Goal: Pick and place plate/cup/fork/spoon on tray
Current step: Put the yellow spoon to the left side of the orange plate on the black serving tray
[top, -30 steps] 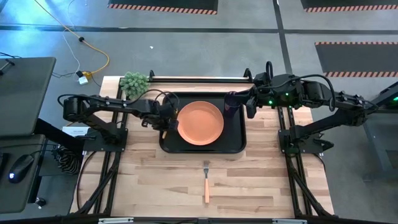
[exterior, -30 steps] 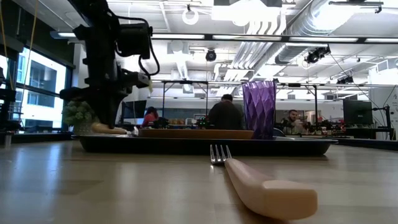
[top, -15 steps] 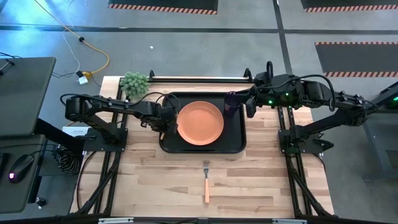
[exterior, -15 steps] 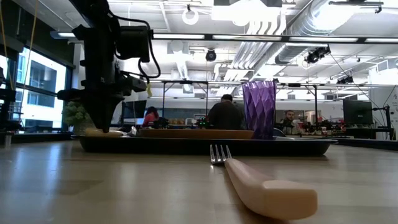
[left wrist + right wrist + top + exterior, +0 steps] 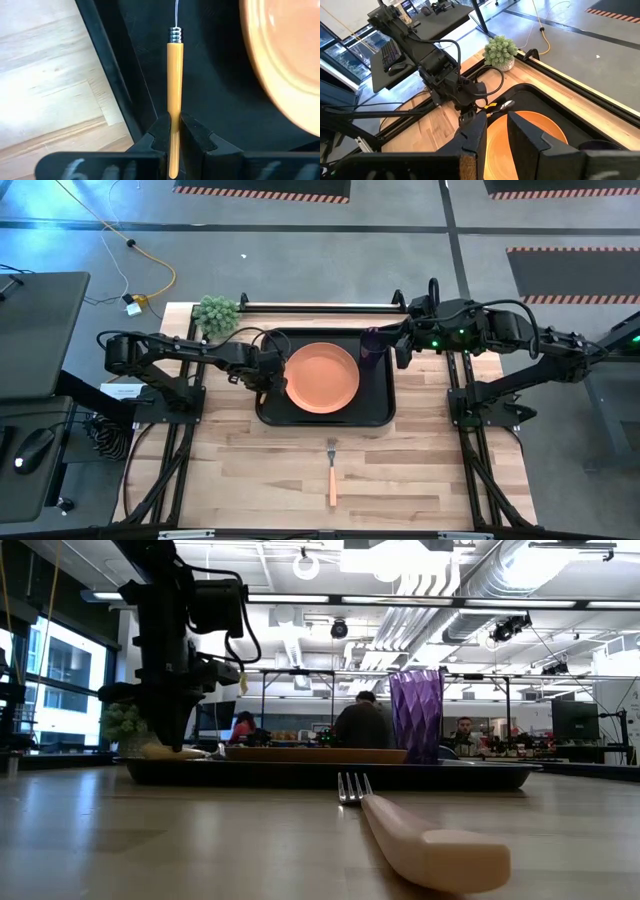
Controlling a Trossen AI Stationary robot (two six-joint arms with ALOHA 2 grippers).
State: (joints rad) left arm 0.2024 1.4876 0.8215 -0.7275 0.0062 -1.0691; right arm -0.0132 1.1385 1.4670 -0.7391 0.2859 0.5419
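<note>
Left end effector (image 5: 172, 131) is clamped on the spoon (image 5: 174, 95) handle, low over the left inner edge of the tray (image 5: 270, 412), just beside the plate (image 5: 321, 377). In the low view the spoon appears to lie at or just above the tray floor; contact can't be confirmed. Right end effector (image 5: 496, 131) is held above the tray's right rear corner near the cup (image 5: 372, 343), fingers apart, nothing seen between them.

Progress, as judged:
- Plate: placed, approx. centre of tray. Done.
- Cup: upright on tray, right rear corner. Done.
- Spoon: at the tray, release not yet made. Nearly done.
- Fork (image 5: 332, 470): lying on the surface in front of the tray, well apart from it, tines toward tray. Not started.
Approx. three of four items are dealt with.

Materials/shapes:
- Plate: round, flat, plain orange, smooth matte finish, shallow raised rim.
- Cup: dark purple, translucent, cylindrical, faceted wall noted in low view.
- Spoon: slim yellow-orange handle, prob. plastic, ribbed silver collar, thin metal neck; bowl glimpsed in right wrist view only.
- Fork: silver metal tines, thick rounded orange handle, smooth.
- Tray: black, rectangular, rounded corners, raised rim, slight sheen.
- Surface: pale wood planks, visible grain and joints.
</note>
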